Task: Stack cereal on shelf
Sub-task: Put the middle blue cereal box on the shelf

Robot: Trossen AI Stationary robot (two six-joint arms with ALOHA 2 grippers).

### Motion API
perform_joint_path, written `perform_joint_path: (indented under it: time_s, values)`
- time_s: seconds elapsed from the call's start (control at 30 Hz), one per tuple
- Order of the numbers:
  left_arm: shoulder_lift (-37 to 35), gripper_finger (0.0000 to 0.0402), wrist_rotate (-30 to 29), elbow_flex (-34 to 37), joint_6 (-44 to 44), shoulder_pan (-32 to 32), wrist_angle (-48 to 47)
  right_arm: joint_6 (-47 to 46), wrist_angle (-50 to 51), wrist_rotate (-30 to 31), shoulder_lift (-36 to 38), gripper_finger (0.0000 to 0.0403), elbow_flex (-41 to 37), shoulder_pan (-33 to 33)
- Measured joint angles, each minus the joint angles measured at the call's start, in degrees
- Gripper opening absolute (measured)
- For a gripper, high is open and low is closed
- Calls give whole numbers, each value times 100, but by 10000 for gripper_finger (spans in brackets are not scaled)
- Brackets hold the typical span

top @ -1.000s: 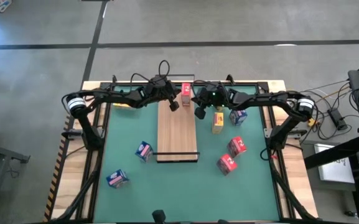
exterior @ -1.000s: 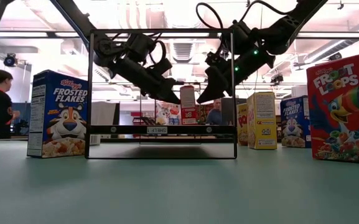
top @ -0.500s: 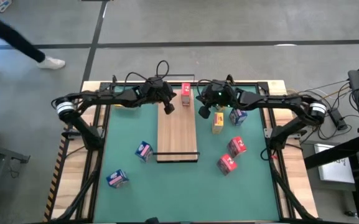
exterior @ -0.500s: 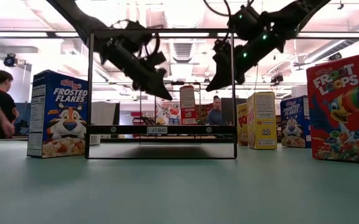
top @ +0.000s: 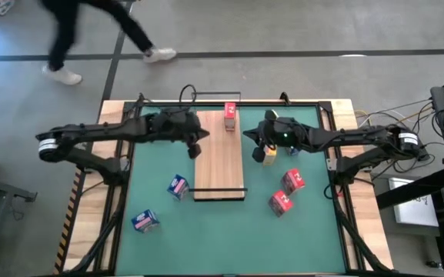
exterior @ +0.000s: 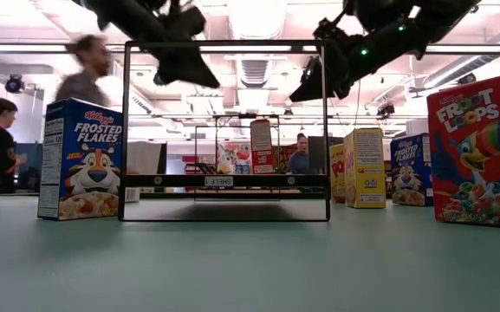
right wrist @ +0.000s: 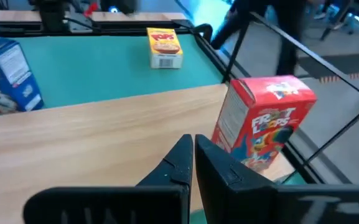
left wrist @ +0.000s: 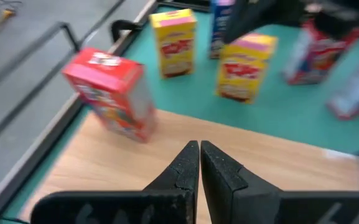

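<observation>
Big open workshop, concrete floor past the far edge of the table, and a person is walking by out there, well clear of the arms. On the green mat going left to right: two blue boxes sit loose at the near left, then my left gripper hangs over the left edge of the shelf, fingers pressed together and holding nothing. One red box stands upright on the shelf's far end, so that one's placed. My right gripper hovers just off the shelf's right edge, also pinched closed and empty, right by a yellow box on the mat. Two more red boxes lie farther right. I'd guess the next job is picking another box, so I need to spread the fingers before coming down and take it across its narrow sides. Watch the shelf's black wire frame and that standing red box when carrying over.
</observation>
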State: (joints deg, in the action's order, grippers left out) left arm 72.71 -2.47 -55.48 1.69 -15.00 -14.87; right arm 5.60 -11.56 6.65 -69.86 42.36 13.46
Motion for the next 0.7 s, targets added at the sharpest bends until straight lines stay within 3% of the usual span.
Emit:
perform_joint_path:
  time_s: [0.17,0.47,0.7]
  values:
    - [-367,0,1,-134,705,522,-954,141,-287,-14,118,9,-145,-123]
    - [-229,0,1,-1158,2116,1276,-4374,314,-301,-4,162,9,-147,-121]
    - [-109,0,26,-1440,3468,1550,-5582,320,-332,-6,162,9,-147,-119]
